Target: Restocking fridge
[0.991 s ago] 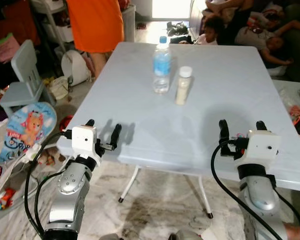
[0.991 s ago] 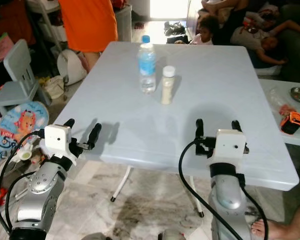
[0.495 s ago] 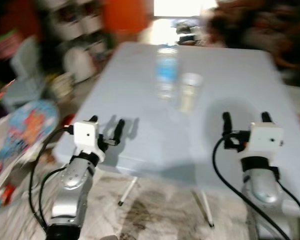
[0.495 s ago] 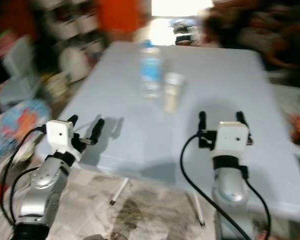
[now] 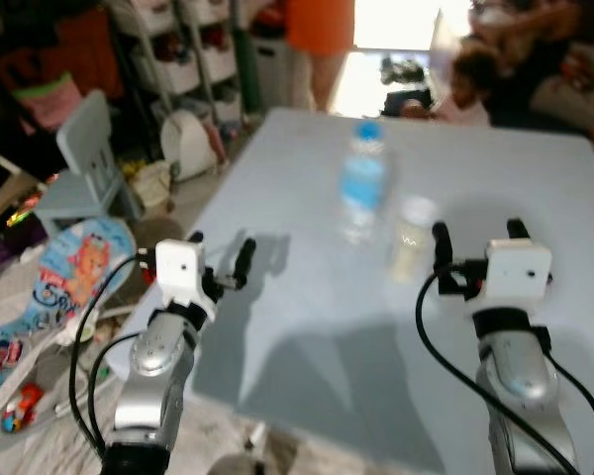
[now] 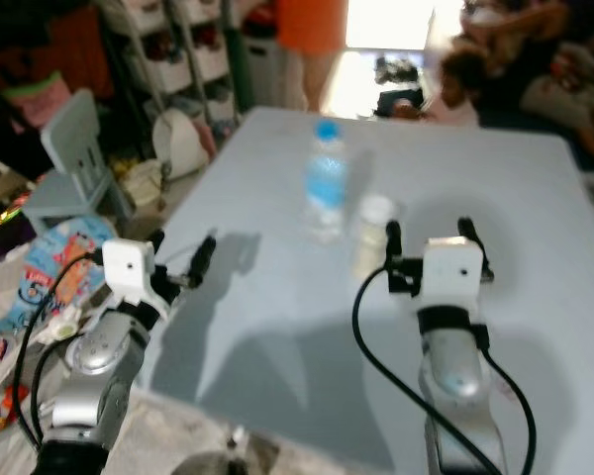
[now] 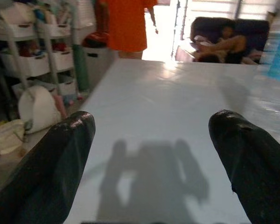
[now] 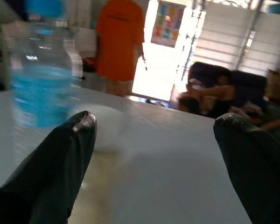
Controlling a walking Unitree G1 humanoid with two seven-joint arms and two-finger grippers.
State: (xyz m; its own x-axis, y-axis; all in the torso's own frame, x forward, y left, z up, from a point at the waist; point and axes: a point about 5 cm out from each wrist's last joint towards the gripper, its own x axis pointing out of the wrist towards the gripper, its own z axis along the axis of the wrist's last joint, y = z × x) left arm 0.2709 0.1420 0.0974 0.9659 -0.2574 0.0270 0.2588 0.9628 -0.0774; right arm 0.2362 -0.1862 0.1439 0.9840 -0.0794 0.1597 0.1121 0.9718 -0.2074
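Note:
A clear water bottle (image 5: 362, 184) with a blue cap and label stands upright on the pale grey table (image 5: 307, 327). Right beside it is a small white-capped bottle (image 5: 410, 238) of beige contents. My right gripper (image 5: 477, 236) is open above the table, its left finger close beside the small bottle. In the right wrist view the water bottle (image 8: 39, 88) and the small bottle (image 8: 101, 128) appear blurred between and beyond the fingers (image 8: 51, 177). My left gripper (image 5: 221, 255) is open over the table's left part, with nothing between its fingers (image 7: 60, 163).
A person in orange (image 5: 322, 25) stands beyond the table's far edge. People sit on a sofa (image 5: 520, 64) at the back right. On the left are a grey child's chair (image 5: 79, 168), a baby bouncer (image 5: 49, 282) and shelves with bins (image 5: 178, 59).
The camera has moved forward and turned, so the table and bottles appear nearer. Both grippers now reach over the table, still open; the right one is now beside the small bottle.

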